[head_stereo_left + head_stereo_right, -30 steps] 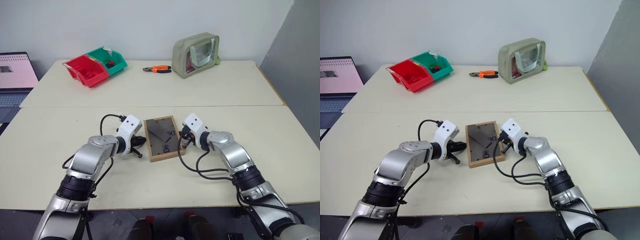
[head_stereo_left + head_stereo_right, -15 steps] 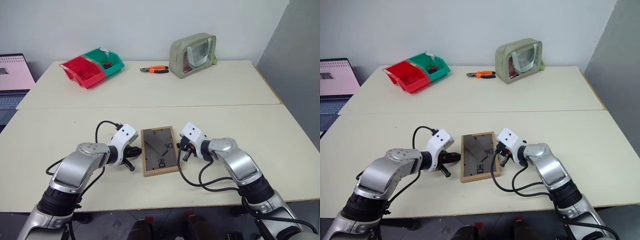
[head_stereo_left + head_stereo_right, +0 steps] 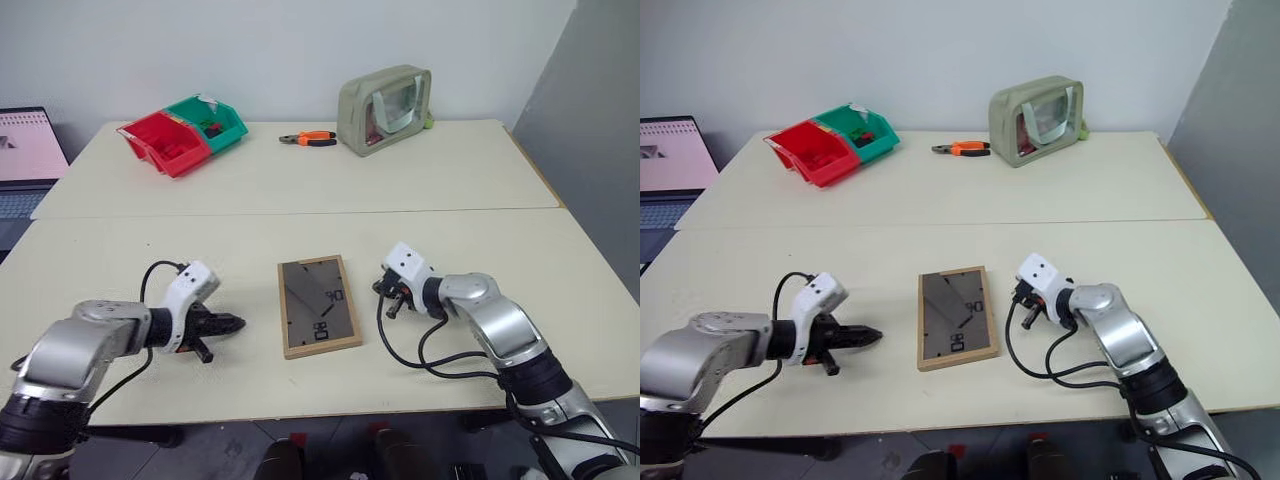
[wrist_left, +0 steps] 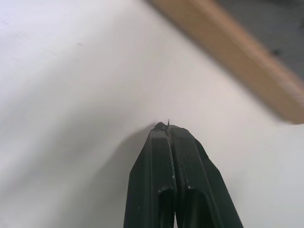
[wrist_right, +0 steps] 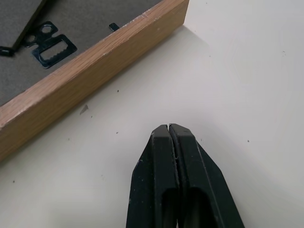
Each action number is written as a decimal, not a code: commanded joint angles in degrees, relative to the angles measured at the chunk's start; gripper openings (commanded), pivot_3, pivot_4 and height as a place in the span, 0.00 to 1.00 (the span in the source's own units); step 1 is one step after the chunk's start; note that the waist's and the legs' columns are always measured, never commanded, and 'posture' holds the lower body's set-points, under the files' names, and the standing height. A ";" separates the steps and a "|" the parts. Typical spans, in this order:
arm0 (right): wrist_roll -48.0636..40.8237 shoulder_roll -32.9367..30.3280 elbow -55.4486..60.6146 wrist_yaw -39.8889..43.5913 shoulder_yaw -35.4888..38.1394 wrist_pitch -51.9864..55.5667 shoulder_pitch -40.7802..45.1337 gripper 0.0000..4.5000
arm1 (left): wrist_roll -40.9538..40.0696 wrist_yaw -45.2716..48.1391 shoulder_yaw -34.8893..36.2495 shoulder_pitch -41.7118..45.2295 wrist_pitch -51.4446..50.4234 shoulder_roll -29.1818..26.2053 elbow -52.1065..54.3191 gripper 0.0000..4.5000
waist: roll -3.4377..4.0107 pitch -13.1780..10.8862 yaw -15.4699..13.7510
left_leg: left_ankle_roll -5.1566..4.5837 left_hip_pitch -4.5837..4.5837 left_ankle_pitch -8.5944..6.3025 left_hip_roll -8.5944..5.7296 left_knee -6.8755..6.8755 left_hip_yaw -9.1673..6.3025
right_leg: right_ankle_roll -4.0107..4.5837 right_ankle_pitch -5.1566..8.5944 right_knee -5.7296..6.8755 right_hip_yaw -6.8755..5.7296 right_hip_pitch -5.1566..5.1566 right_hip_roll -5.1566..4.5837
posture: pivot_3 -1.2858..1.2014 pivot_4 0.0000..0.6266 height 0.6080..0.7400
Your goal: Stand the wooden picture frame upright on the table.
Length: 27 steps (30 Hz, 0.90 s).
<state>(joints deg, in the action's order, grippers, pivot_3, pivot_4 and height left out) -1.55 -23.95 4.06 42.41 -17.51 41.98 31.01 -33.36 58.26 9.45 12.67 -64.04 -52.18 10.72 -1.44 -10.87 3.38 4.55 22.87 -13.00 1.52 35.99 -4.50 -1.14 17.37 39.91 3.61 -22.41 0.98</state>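
Note:
The wooden picture frame (image 3: 318,305) lies flat on the table (image 3: 450,180) near its front edge, with the dark back panel and stand facing up. My left gripper (image 3: 235,323) rests low over the table a hand's width to the left of the frame, pointing at it, fingers (image 4: 161,161) pressed together and empty. On the frame's other side, my right gripper (image 3: 390,303) hovers just off the right edge, also shut with nothing in it. In the right wrist view the frame's light-wood edge (image 5: 95,61) and a metal hanger (image 5: 50,45) show ahead of the closed fingertips (image 5: 168,127).
At the back of the table stand a red bin (image 3: 165,145) and a green bin (image 3: 212,120), orange-handled pliers (image 3: 312,139) and an olive pouch (image 3: 385,97). A laptop (image 3: 25,150) sits off the left side. A grey partition (image 3: 600,130) rises on the right.
My left gripper has drawn back to the left, away from the frame's left edge. The right gripper has shifted slightly right, off the frame's right edge. The frame still lies flat.

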 commanded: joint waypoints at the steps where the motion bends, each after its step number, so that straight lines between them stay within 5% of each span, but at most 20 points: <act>1: -0.86 -0.37 0.94 0.71 0.71 -2.53 0.68 0.00 | -14.21 -0.51 12.56 3.81 -21.25 4.38 -1.16 0.21 | 0.00 0.00 -0.15 | 0.00 0.02 0.00 0.00 0.01 -0.02 | -0.02 0.01 0.00 -0.02 0.00 0.00 | 0.52 0.24 1.00; 8: -1.59 -0.15 6.00 0.41 -0.52 -1.03 -3.38 0.00 | -33.71 -14.68 15.80 0.38 -28.46 9.48 -7.22 0.54 | -0.01 0.00 -0.06 | 0.00 -0.01 -0.01 0.09 0.01 -0.09 | 0.08 -0.05 0.01 -0.01 0.04 -0.12 | 0.52 0.24 1.00; 18: -1.91 0.28 7.93 -1.81 -0.55 1.41 -4.19 0.00 | -35.08 -25.14 12.99 3.46 -28.46 14.33 -14.05 0.98 | -0.01 0.01 -0.14 | 0.03 -0.08 0.01 0.02 0.04 -0.14 | 0.08 -0.05 0.07 0.03 0.09 -0.09 | 0.52 0.24 1.00; 27: -2.00 2.17 7.95 -3.58 -1.91 2.56 -3.72 0.00 | -28.20 -25.07 4.76 5.64 -25.15 17.85 -16.47 1.00 | 0.04 0.06 -0.24 | 0.03 -0.10 0.01 -0.01 0.04 -0.11 | 0.08 -0.06 0.06 0.02 0.11 -0.09 | 0.52 0.24 1.00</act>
<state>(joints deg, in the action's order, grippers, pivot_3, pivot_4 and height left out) -3.35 -22.60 9.81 39.32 -18.58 44.42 26.24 -64.64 34.20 17.36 18.69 -90.49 -35.68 -4.86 -1.40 -10.80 3.14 4.58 22.75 -12.99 1.51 36.03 -4.60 -1.06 17.31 39.96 3.63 -22.28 0.90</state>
